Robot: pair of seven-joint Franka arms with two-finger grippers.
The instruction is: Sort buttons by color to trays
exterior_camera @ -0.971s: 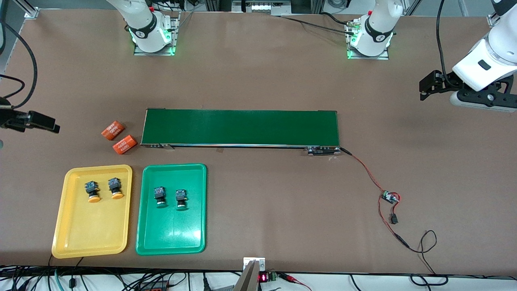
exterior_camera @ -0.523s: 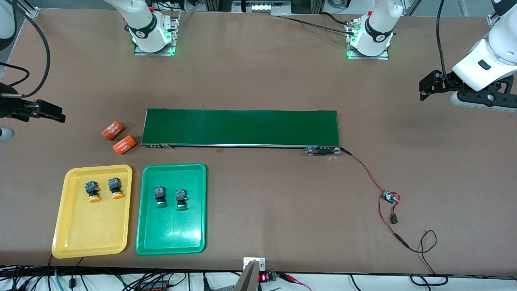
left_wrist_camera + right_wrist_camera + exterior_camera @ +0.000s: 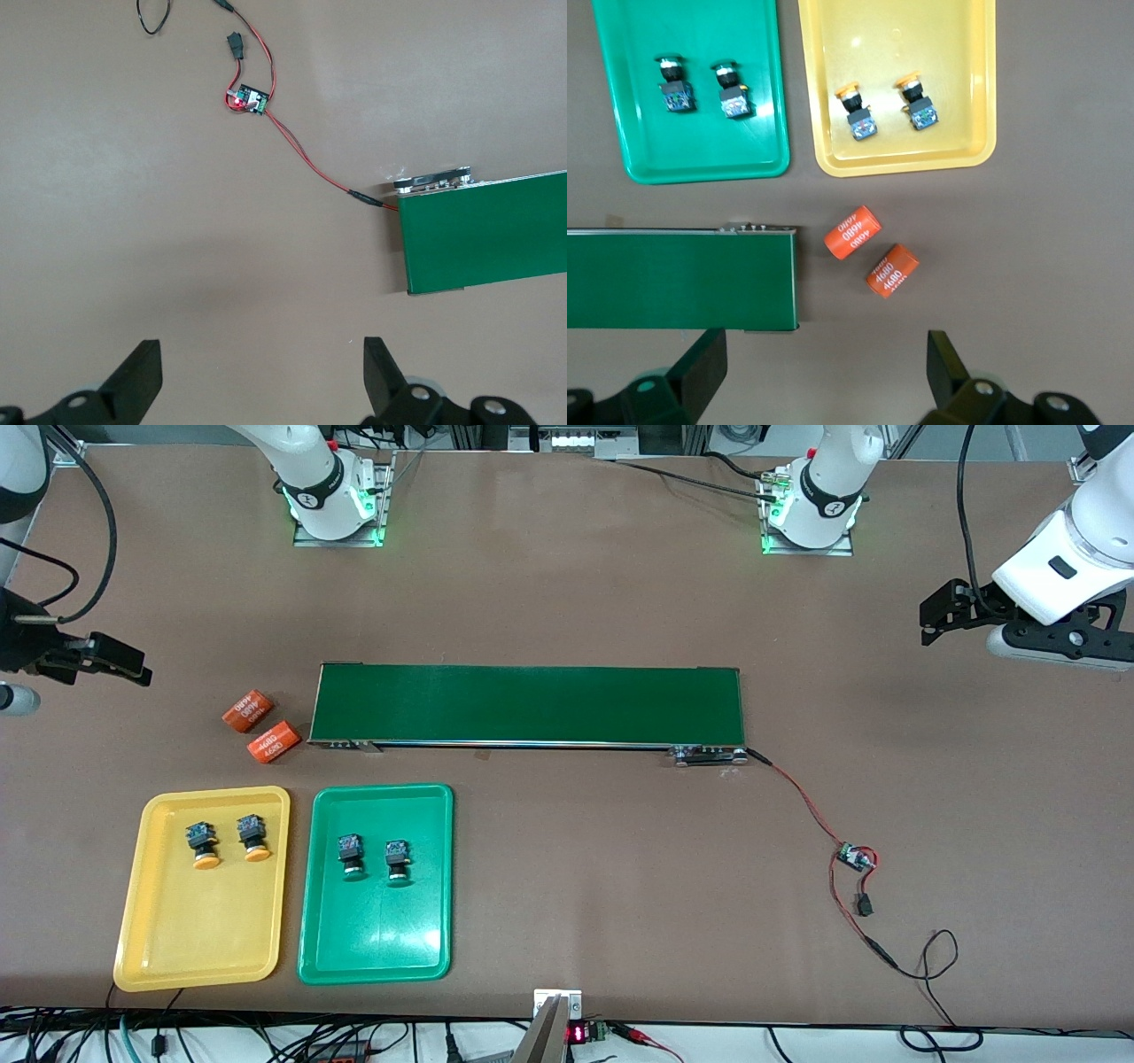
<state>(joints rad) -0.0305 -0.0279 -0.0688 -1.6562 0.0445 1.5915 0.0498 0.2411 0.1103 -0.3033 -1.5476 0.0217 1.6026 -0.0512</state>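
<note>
Two yellow-capped buttons point(image 3: 204, 845) point(image 3: 253, 839) lie in the yellow tray point(image 3: 199, 930). Two green-capped buttons point(image 3: 351, 855) point(image 3: 398, 861) lie in the green tray point(image 3: 372, 939). The right wrist view shows the yellow tray point(image 3: 904, 27), the green tray point(image 3: 700, 27) and the buttons point(image 3: 858, 119) point(image 3: 673, 88) in them. My right gripper point(image 3: 133, 666) point(image 3: 824, 359) is open and empty, up over bare table at the right arm's end. My left gripper point(image 3: 930, 620) point(image 3: 261, 367) is open and empty, over bare table at the left arm's end.
A long dark-green conveyor belt point(image 3: 529, 704) point(image 3: 678, 279) point(image 3: 483, 235) lies across the middle. Two orange cylinders marked 4680 point(image 3: 246, 710) point(image 3: 273, 742) point(image 3: 852, 232) lie beside its end, farther from the front camera than the yellow tray. Red wires and a small circuit board point(image 3: 855, 857) point(image 3: 248, 100) lie toward the left arm's end.
My right gripper has shifted a little toward the conveyor's end and toward the robots' side of the table. The left arm, the buttons and the trays have not moved.
</note>
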